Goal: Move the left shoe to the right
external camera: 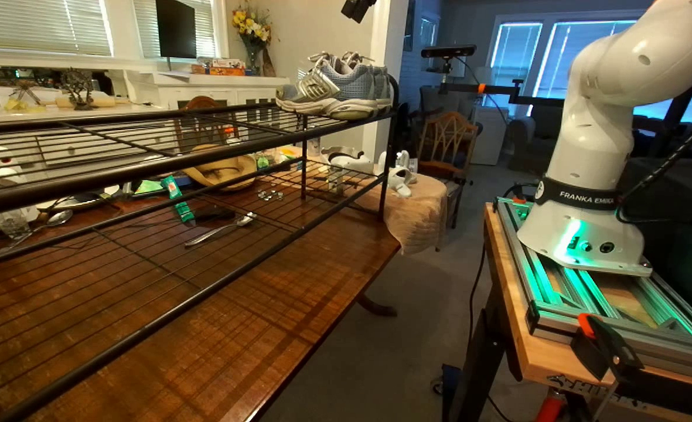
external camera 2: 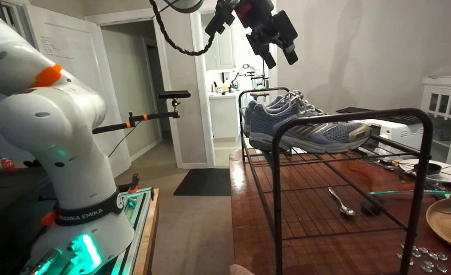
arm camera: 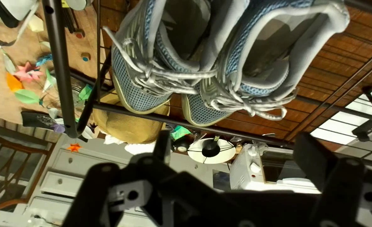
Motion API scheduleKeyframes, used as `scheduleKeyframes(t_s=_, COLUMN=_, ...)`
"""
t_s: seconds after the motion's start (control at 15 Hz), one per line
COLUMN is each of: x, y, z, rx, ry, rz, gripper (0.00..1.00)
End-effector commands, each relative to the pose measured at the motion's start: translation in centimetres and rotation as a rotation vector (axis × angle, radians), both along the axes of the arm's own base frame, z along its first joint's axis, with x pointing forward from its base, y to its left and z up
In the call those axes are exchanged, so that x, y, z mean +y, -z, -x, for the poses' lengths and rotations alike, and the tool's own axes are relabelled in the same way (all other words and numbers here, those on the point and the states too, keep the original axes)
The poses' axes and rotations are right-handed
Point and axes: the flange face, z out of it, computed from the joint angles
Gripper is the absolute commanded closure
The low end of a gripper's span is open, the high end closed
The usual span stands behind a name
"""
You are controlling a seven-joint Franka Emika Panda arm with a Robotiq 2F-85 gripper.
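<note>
My hand [external camera 2: 281, 59] is up in the air, higher than the rack [external camera 2: 277, 198], and its two fingers [arm camera: 313, 159] are wide apart. My big white arm [external camera: 595, 146] stands off the bench [external camera: 337, 258], across a gap from the long edge nearest me. The bench is brown wood, and the black wire rack stands on it, along that same edge.

The left shoe [external camera: 331, 91] sits flat on top of the rack, near the corner of the bench where a pale cloth [external camera: 419, 205] starts. It is grey and blue with a thick pale sole and pale laces. Its heel points to the long edge by me, and its toe points to the far long edge. The other shoe [external camera 2: 313, 133] looks just like it and sits just beside it, on the side closer to the short edge by the cloth. I cannot tell if the two touch. My hand is well apart from both.

Lower down there is a spoon [external camera 2: 341, 206]. I cannot tell if it is on the low wires or on the wood. Past the rack, toward the far long edge, is a straw hat [external camera 2: 450, 221]. Small clear beads [external camera 2: 420, 254] lie near it.
</note>
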Motion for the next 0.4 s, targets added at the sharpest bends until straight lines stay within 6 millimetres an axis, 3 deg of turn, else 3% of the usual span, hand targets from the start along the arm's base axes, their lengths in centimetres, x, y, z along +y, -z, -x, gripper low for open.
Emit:
scheduleKeyframes(t_s=0.0, x=0.13, y=-0.52, z=-1.00, rx=0.077, ry=0.124, rz=-0.009, gripper=0.00)
scheduleKeyframes(t_s=0.07, x=0.18, y=-0.54, z=-0.28, rx=0.031, ry=0.060, rz=-0.014, gripper=0.00)
scheduleKeyframes(t_s=0.33, x=0.19, y=-0.71, z=-0.39, rx=0.033, ry=0.067, rz=-0.015, gripper=0.00)
